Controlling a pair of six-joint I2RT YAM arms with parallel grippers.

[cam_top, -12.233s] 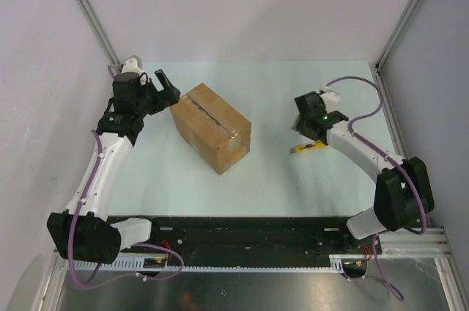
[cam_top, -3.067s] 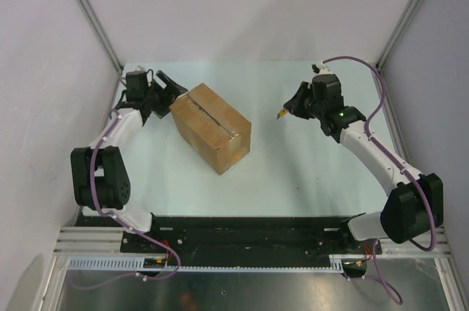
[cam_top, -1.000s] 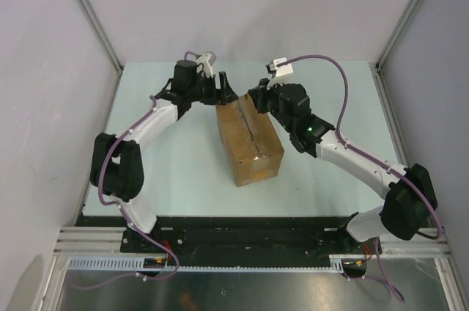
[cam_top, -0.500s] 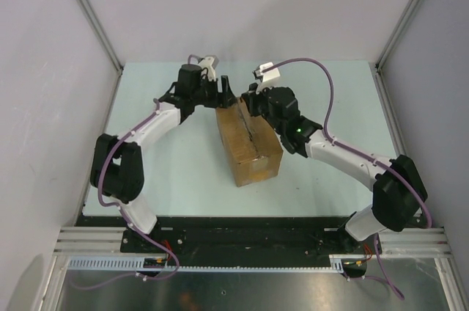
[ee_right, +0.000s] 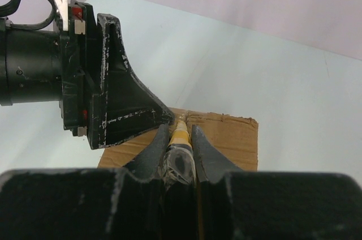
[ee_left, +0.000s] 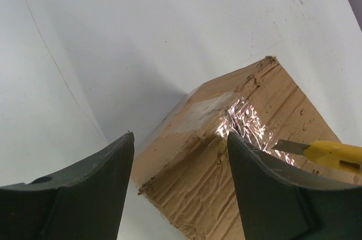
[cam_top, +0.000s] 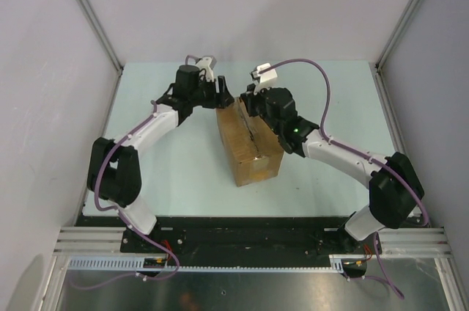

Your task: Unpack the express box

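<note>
— Both claws have swung in since a few seconds back. They were out at the left and right of the overhead view, and now they meet at its upper middle.

— What's the right gripper (cam_top: 248, 102) (ee_right: 181, 131) got?

— It's pinched tight on a yellow utility knife (ee_right: 180, 136) (ee_left: 328, 153), blade out front. The tip sits right at the far top edge of the express box (cam_top: 253, 138) (ee_right: 226, 138) (ee_left: 198, 195). I can't tell if it's biting the cardboard.

— And the left gripper (cam_top: 223, 91) (ee_left: 180, 138)?

— Spread wide, holding nothing. Its fingers (ee_left: 85, 183) stand either side of the box's far corner. One dark finger fills the left of the right wrist view, hard beside the blade. Whether it presses the box, I can't say.

— The box itself?

— It has turned and slid rightward. Now it stands in the middle of the pale green table (cam_top: 183, 172), running from upper centre down the frame, with shiny tape (ee_left: 240, 118) along its top.
</note>
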